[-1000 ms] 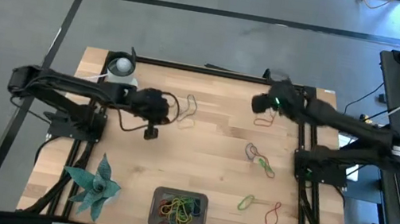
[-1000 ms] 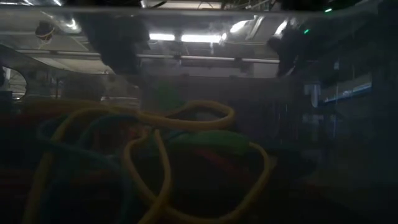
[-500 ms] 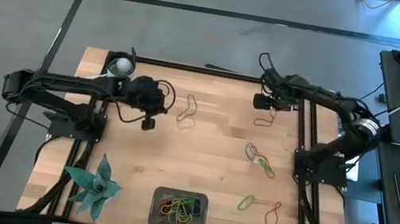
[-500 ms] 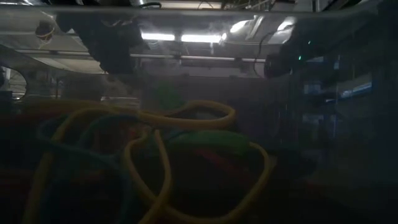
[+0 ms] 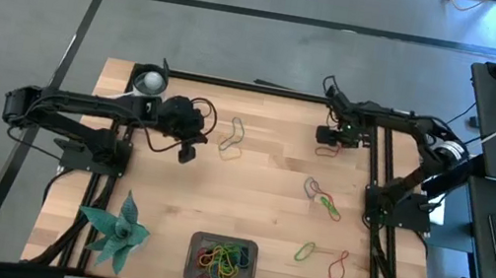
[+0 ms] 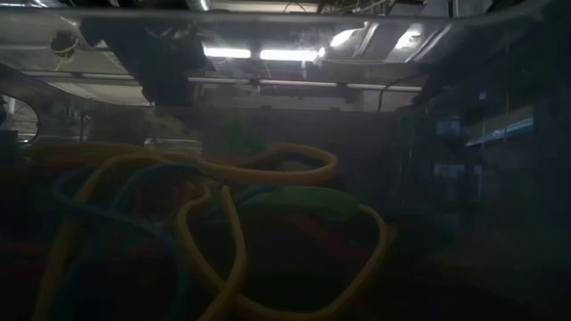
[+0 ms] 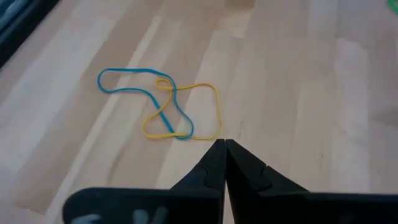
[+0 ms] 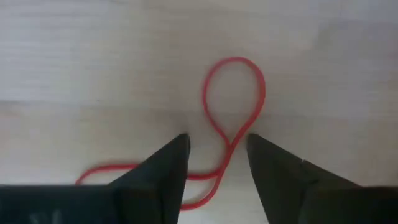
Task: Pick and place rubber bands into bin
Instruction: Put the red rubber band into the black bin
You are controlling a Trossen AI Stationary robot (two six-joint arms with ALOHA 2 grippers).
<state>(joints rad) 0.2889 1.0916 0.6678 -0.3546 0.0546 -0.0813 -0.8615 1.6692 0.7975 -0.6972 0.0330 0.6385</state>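
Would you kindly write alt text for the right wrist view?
The open right gripper straddles a twisted red rubber band lying on the wooden table, one dark finger on each side of its crossing.

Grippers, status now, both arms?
Left gripper: shut, empty, near the blue and yellow rubber bands.
Right gripper: open, straddling the red rubber band, not gripping it yet.

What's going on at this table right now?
Two arms are clearing rubber bands off a wooden table into a bin, which already holds several. The right tool is open, its fingers straddling a red band near the table's far right edge. The left tool is shut and empty beside a blue and yellow pair.
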